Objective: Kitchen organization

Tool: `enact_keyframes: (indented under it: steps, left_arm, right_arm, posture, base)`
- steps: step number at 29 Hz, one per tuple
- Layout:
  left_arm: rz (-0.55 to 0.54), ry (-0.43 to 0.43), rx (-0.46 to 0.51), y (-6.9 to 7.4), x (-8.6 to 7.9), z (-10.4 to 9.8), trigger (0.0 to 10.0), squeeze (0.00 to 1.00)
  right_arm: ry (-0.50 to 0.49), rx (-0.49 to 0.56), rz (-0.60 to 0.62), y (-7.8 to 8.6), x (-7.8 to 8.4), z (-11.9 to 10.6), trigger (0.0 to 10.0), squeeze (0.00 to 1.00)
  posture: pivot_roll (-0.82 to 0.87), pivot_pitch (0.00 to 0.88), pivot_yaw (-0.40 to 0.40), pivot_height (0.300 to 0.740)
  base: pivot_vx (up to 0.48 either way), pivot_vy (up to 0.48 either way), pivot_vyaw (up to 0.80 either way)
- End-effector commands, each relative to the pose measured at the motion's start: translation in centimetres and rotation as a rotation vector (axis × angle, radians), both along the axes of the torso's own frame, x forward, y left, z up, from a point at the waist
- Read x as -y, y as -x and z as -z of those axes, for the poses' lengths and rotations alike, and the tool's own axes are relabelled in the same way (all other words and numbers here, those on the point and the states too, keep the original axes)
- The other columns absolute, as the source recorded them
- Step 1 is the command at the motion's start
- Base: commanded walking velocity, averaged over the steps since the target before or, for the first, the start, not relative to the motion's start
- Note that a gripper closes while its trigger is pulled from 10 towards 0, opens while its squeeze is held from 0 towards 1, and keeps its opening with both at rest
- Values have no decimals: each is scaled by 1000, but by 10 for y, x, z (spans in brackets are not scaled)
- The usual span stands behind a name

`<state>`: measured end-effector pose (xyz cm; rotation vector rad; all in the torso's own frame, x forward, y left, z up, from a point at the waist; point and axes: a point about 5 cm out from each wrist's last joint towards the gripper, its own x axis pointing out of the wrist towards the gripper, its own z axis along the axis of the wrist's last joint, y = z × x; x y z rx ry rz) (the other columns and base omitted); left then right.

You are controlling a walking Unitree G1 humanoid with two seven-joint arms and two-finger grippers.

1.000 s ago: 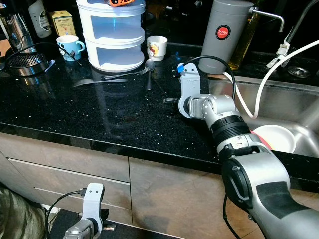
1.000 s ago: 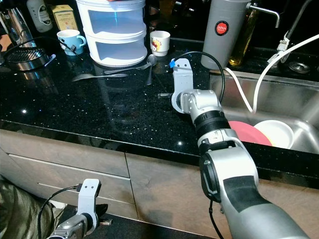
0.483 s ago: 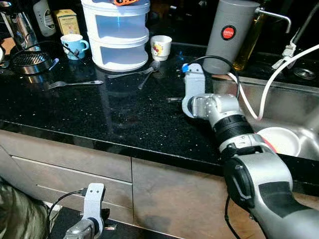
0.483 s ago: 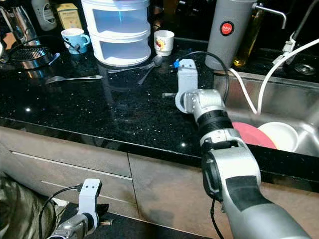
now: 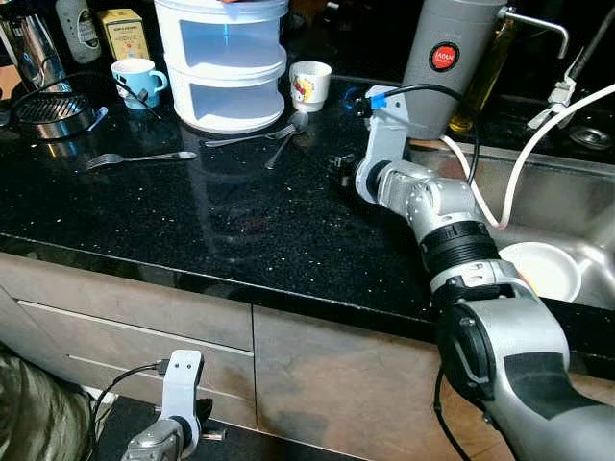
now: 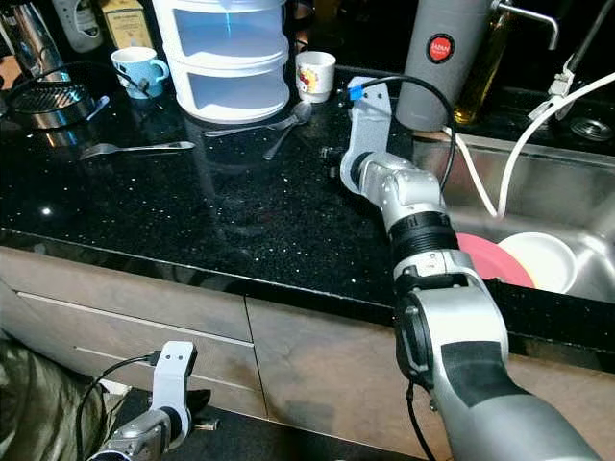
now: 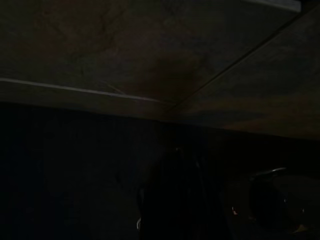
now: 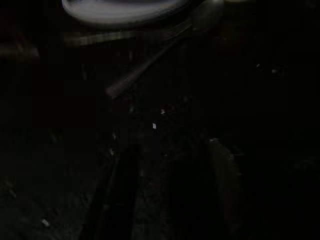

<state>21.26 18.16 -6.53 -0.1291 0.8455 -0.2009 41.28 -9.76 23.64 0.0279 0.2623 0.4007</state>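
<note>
My right gripper (image 5: pixel 338 170) hovers low over the black granite counter (image 5: pixel 192 221), a little short of a spoon (image 5: pixel 288 134) and a fork (image 5: pixel 245 140) that lie in front of a white stacked container (image 5: pixel 223 62). In the dark right wrist view its fingers (image 8: pixel 225 185) stand apart, open, with bare counter between them and the spoon (image 8: pixel 150 62) ahead. Another fork (image 5: pixel 135 158) lies further left. The left gripper (image 5: pixel 178 427) hangs idle by the cabinet front.
A white cup (image 5: pixel 310 84) and a blue cup (image 5: pixel 135 82) stand at the back. A grey thermos (image 5: pixel 444 58) stands just behind my right wrist. The sink (image 5: pixel 567 230) on the right holds a white bowl (image 5: pixel 538 271) and a pink plate (image 6: pixel 480 259). A white hose (image 5: pixel 519 154) hangs there.
My right wrist has lifted and swung back toward the thermos, taking the gripper away from the spoon. The camera has shifted slightly.
</note>
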Motion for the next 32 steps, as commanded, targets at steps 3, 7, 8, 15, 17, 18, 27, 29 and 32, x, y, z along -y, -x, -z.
enact_keyframes:
  steps: [3, 7, 8, 15, 17, 18, 27, 29, 32]
  left_arm:
    - [16, 8, 5, 0, 4, 0, 10000, 0]
    - [19, 7, 4, -1, 4, 0, 10000, 0]
    - [19, 7, 4, -1, 4, 0, 10000, 0]
    - [22, 8, 3, 0, 4, 0, 10000, 0]
    - [23, 9, 3, 0, 4, 0, 10000, 0]
    - [22, 11, 4, 0, 4, 0, 10000, 0]
    - [23, 14, 11, -1, 5, -1, 10000, 0]
    - [20, 16, 13, -1, 5, -1, 10000, 0]
    - [16, 18, 14, -1, 5, 0, 10000, 0]
  right_arm:
    - [122, 0, -31, 1, -3, 9, 10000, 1000]
    - [194, -71, -22, 2, -2, 23, 10000, 0]
    - [194, -71, -22, 2, -2, 23, 10000, 0]
    - [178, -107, 32, 0, 5, 28, 10000, 0]
    - [161, -115, 34, 0, 5, 29, 10000, 0]
    - [152, -116, 37, 0, 6, 29, 10000, 0]
    - [160, -199, 32, 2, 10, 38, 6784, 0]
    - [256, -214, 60, 3, 22, 42, 0, 0]
    - [279, -224, 80, 3, 29, 44, 0, 0]
  posture:
    - [-15, 12, -35, 740]
    - [-17, 12, -36, 740]
    - [-17, 12, -36, 740]
    - [-14, 10, -39, 740]
    - [-14, 9, -39, 740]
    - [-13, 11, -40, 740]
    - [-14, 16, -41, 740]
    - [-16, 17, -43, 740]
    - [-17, 19, -45, 740]
  base:
    - [0, 0, 0]
    - [0, 0, 0]
    - [0, 0, 0]
    - [0, 0, 0]
    - [0, 0, 0]
    - [0, 0, 0]
    - [0, 0, 0]
    - [0, 0, 0]
    - [0, 0, 0]
